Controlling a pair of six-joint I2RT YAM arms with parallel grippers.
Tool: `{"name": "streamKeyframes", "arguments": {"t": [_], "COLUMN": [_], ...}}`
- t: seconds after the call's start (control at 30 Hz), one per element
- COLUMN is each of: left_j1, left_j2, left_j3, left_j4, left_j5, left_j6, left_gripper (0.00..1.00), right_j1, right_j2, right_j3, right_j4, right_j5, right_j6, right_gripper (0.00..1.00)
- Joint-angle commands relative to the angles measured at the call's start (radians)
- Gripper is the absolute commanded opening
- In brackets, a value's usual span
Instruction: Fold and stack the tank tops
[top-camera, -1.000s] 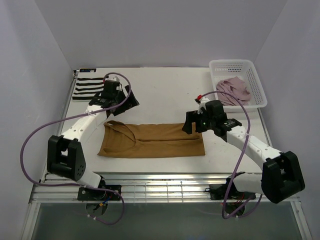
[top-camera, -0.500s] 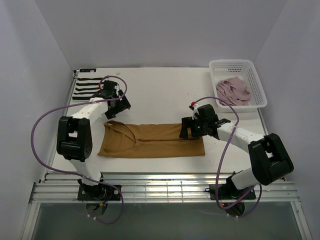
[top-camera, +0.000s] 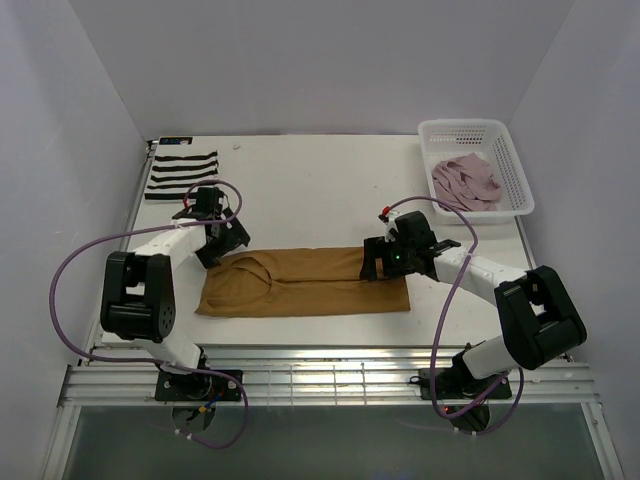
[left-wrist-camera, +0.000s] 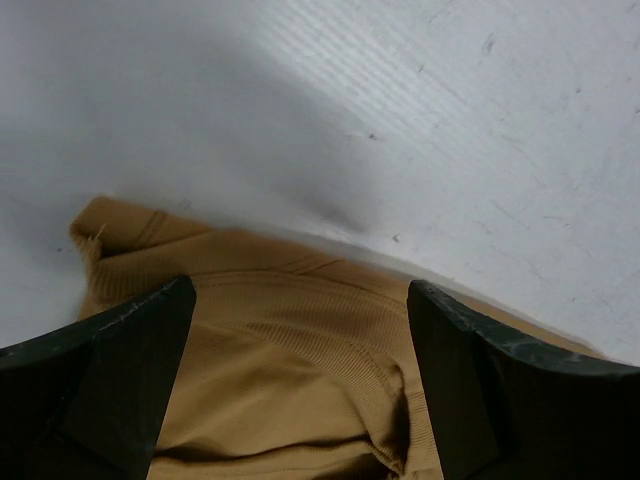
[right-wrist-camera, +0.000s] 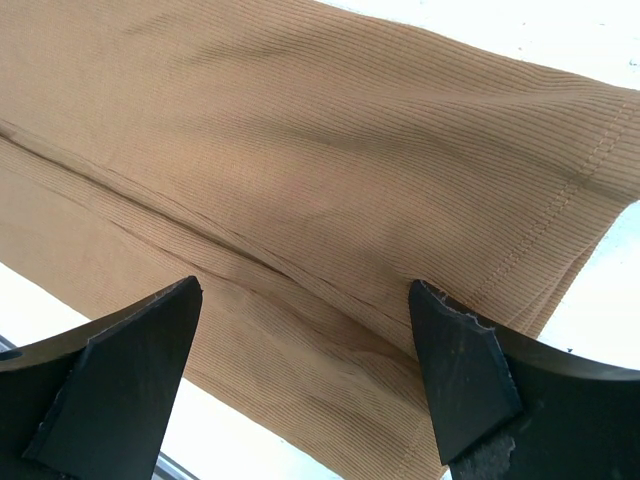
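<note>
Since the tan top (top-camera: 320, 285) looks soft, light and floppy, it is likely best pinched at its edges — not the middle. Both pairs of jaws are held wide open and nothing is gripped. Under the jaws of the left gripper (left-wrist-camera: 300, 290) the strap end (left-wrist-camera: 130, 235) is seen; under those of the right gripper (right-wrist-camera: 302, 288) the hem (right-wrist-camera: 540, 220) is laid flat.
</note>
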Motion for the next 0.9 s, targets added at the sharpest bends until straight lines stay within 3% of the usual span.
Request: {"name": "streamKeyframes", "arguments": {"t": [0.0,0.27,0.5,0.73,0.87], "left_j1": [0.015,0.031,0.041,0.041,0.039], "left_j2": [-0.089,-0.074,-0.012,-0.113,-0.204], "left_j3": [-0.051,-0.106,-0.036,0.157,0.158], "left_j4": [-0.008,0.044,0.063,-0.019,-0.058], "left_j5": [-0.045,-0.074,-0.090,-0.031,0.005], "left_j6": [-0.032,-0.043,-0.026,-0.014,-0.035], "left_gripper": [0.98,0.98,0.98,0.98,0.98], "right_j1": [0.004,0.002,0.004,0.004,0.004], "right_j2": [-0.019,0.001,0.005,-0.114,-0.129], "right_j3": [-0.022,-0.043,-0.031,0.087,0.129], "right_j4": [0.029,0.036,0.019,-0.067,-0.082], "right_j5": [0.015,0.039,0.050,0.064,0.038], "right_j6": [0.005,-0.010,-0.021,-0.070,-0.087], "right_gripper": [0.90,0.90,0.90,0.90,0.90]}}
